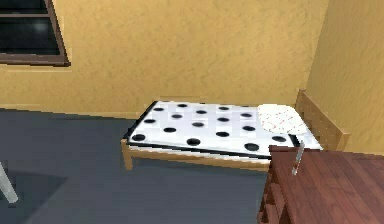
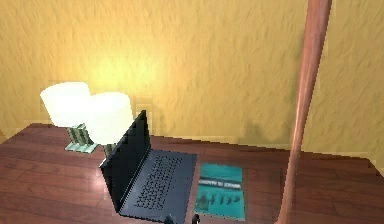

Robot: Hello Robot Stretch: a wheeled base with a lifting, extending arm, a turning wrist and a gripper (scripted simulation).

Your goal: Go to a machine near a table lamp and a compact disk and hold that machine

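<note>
Open laptop (image 2: 150, 178) on a table (image 2: 45, 188) beside two lamps (image 2: 110, 115) and a teal book (image 2: 222, 192); a wide reach could topple a lamp; the jaws' state cannot be told.

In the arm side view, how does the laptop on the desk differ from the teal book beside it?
The laptop is dark, the book teal. The laptop stands open with its screen raised; the book lies flat and closed. The laptop is larger and sits nearer the lamps. Both rest on the wooden desk.
</note>
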